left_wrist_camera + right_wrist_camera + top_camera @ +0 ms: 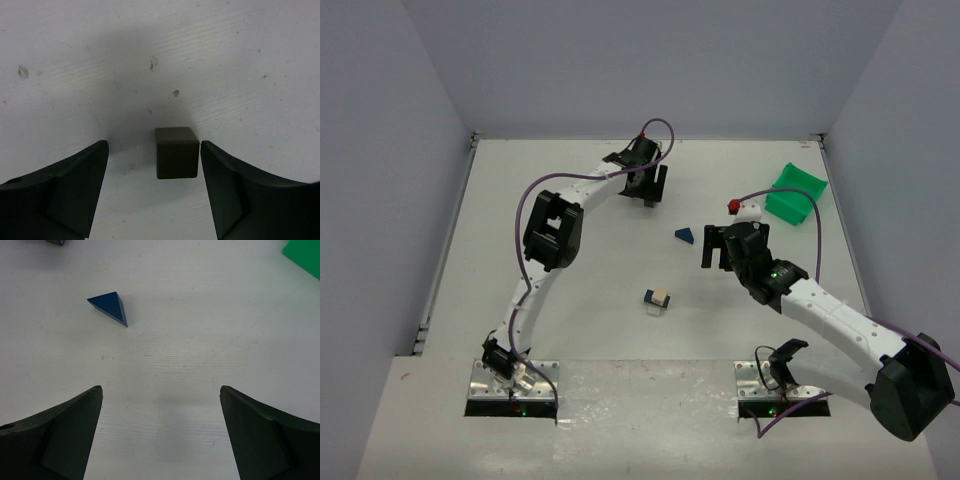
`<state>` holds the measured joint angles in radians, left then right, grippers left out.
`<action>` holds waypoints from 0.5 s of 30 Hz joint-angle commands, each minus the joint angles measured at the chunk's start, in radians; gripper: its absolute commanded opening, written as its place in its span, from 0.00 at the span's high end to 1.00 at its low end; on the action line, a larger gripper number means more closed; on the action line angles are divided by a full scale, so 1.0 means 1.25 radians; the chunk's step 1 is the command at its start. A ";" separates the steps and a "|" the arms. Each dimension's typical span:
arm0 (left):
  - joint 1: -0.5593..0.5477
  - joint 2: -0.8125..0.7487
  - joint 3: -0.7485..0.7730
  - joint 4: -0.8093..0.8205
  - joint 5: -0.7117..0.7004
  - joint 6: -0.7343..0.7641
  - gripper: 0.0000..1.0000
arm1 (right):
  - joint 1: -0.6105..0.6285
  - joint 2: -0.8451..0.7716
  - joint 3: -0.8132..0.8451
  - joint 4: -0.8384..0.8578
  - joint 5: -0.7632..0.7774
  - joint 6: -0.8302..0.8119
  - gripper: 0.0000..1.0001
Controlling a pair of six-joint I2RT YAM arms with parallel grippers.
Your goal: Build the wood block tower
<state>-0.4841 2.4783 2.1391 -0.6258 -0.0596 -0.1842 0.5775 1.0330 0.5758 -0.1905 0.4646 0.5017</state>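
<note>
A dark grey-brown cube (pixel 176 152) sits on the white table between the open fingers of my left gripper (pixel 152 145), close against the right finger. In the top view my left gripper (pixel 655 192) is at the far middle of the table and partly hides the cube. A blue roof-shaped piece (pixel 110 306) lies ahead and to the left of my open, empty right gripper (pixel 161 389). In the top view the blue piece (pixel 684 235) lies just left of my right gripper (pixel 716 250). A small blue and beige stack (pixel 657 298) stands at the table's middle.
A green plastic bin (pixel 796 192) stands at the far right, and its corner shows in the right wrist view (pixel 305 255). Grey walls close in the table on three sides. A purple cable with a red plug (pixel 733 206) loops by the right arm.
</note>
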 commanded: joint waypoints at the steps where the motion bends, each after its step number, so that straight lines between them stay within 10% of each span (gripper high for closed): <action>1: -0.015 -0.005 0.021 0.039 -0.015 -0.019 0.41 | -0.007 0.006 0.000 0.020 0.010 0.016 0.01; 10: -0.026 -0.016 -0.017 0.045 -0.038 -0.026 0.68 | -0.009 0.018 0.003 0.020 -0.002 0.016 0.01; 15: -0.040 -0.052 -0.042 0.052 -0.064 -0.039 1.00 | -0.008 0.022 0.006 0.020 -0.008 0.016 0.01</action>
<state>-0.5115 2.4760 2.1188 -0.5762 -0.1039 -0.2140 0.5713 1.0592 0.5743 -0.1905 0.4565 0.5051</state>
